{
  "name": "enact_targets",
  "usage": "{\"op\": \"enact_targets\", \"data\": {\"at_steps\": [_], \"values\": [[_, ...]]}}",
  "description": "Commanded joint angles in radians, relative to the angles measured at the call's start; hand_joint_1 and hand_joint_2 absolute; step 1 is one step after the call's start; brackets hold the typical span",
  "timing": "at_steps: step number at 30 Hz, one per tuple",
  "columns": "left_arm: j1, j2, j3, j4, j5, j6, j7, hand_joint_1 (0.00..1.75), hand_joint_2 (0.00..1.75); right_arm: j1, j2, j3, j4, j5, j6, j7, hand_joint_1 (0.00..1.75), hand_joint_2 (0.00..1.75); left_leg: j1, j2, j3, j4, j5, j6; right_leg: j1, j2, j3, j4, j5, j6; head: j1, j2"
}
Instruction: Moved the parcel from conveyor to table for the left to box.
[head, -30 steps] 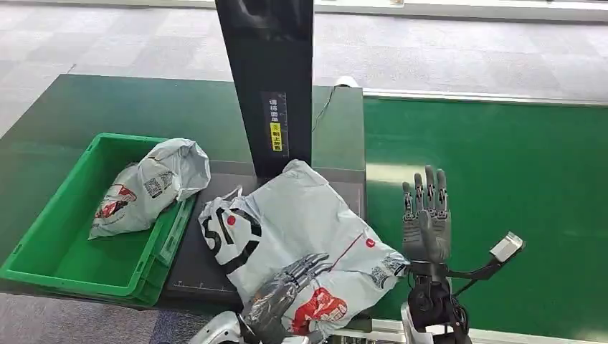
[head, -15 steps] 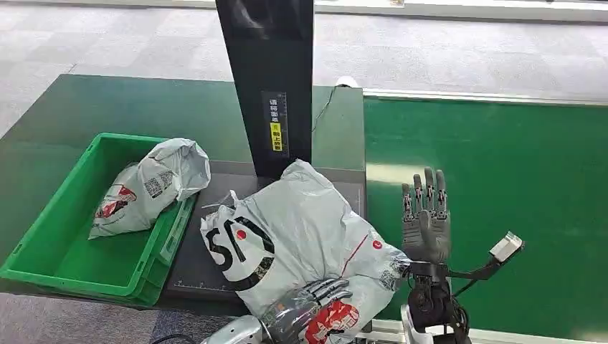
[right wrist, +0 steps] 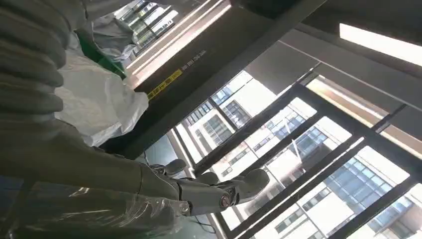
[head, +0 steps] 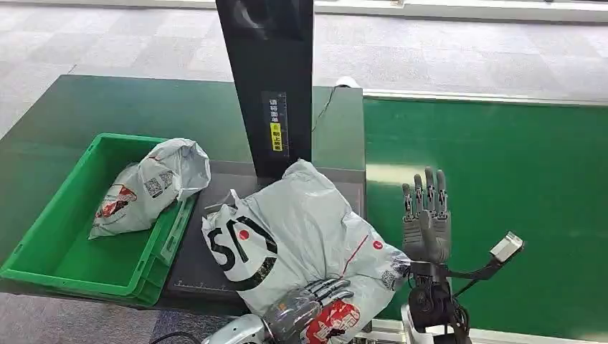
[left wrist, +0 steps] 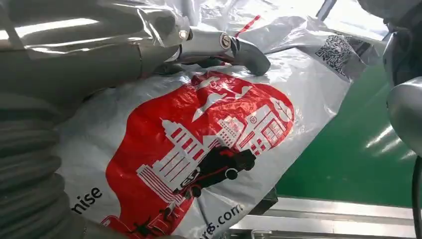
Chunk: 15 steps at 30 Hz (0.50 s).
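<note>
Left hand [head: 305, 309] flat on near edge of parcel [head: 301, 229], fingers spread, gripping nothing; right hand [head: 426, 218] just right, upright, empty, fingers straight.

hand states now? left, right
Left hand: fingers resting on the parcel, grip cannot be told.
Right hand: open, upright, holding nothing.

The left hand [head: 305, 312] is dark grey under a clear plastic film; its fingertip [left wrist: 251, 56] is smooth grey, with a bright screw [left wrist: 225, 41] just behind it. A grey ribbed cover [left wrist: 27, 164] sleeves the wrist. The right hand [head: 426, 218] is grey with darker segmented fingers, on a black wrist with thin cables.
</note>
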Motion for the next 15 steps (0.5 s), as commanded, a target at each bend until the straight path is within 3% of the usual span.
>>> {"op": "enact_targets", "data": {"at_steps": [1,2,3,6,7,8,15], "values": [[-0.048,0.007,-0.020,0.086,0.003,0.017,0.005,0.03,1.75,-0.012,-0.001,-0.018,0.038,-0.004,0.003,0.005,0.00,1.75,0.000,-0.002,0.000,-0.001,0.001,0.000,0.000,0.002,0.000,-0.001,0.001,-0.001,0.000,0.000],[-0.050,0.009,-0.015,0.080,0.005,0.027,0.005,0.58,1.75,-0.010,-0.002,-0.019,0.037,-0.006,0.006,0.006,0.00,1.75,0.001,-0.004,-0.001,-0.001,0.001,0.001,0.000,0.003,0.000,-0.002,0.002,-0.001,0.000,0.000],[-0.051,0.011,-0.012,0.074,0.006,0.035,0.004,1.45,1.75,-0.008,-0.003,-0.019,0.036,-0.008,0.008,0.006,0.00,1.75,0.000,-0.003,0.000,-0.001,0.001,0.001,0.000,0.002,0.000,-0.001,0.001,-0.001,0.000,0.000],[-0.044,0.018,0.010,0.044,-0.004,0.092,0.012,1.75,1.75,-0.002,-0.011,-0.016,0.038,-0.009,0.014,0.006,0.00,1.75,0.000,-0.003,0.000,-0.001,0.001,0.000,0.000,0.003,0.000,-0.001,0.001,-0.001,0.000,0.000],[-0.040,0.020,0.024,0.029,-0.005,0.106,0.015,1.75,1.75,0.001,-0.016,-0.013,0.039,-0.007,0.015,0.006,0.00,1.75,0.000,-0.002,0.000,-0.001,0.001,0.000,0.000,0.002,0.000,-0.001,0.001,-0.001,0.000,0.000],[-0.023,0.017,0.077,-0.009,-0.023,0.236,0.029,1.75,1.75,0.010,-0.026,-0.002,0.038,0.010,0.018,0.006,0.00,1.75,0.001,-0.003,0.000,-0.001,0.001,0.001,0.001,0.004,0.000,-0.002,0.002,-0.001,0.000,0.000],[0.028,0.013,0.365,-0.226,0.097,0.409,-0.020,1.75,1.75,0.037,-0.022,0.012,0.001,0.016,0.003,0.005,0.00,1.75,0.001,-0.001,-0.002,0.000,0.000,0.000,0.001,0.004,-0.002,0.000,0.001,-0.001,0.000,0.000]]}}
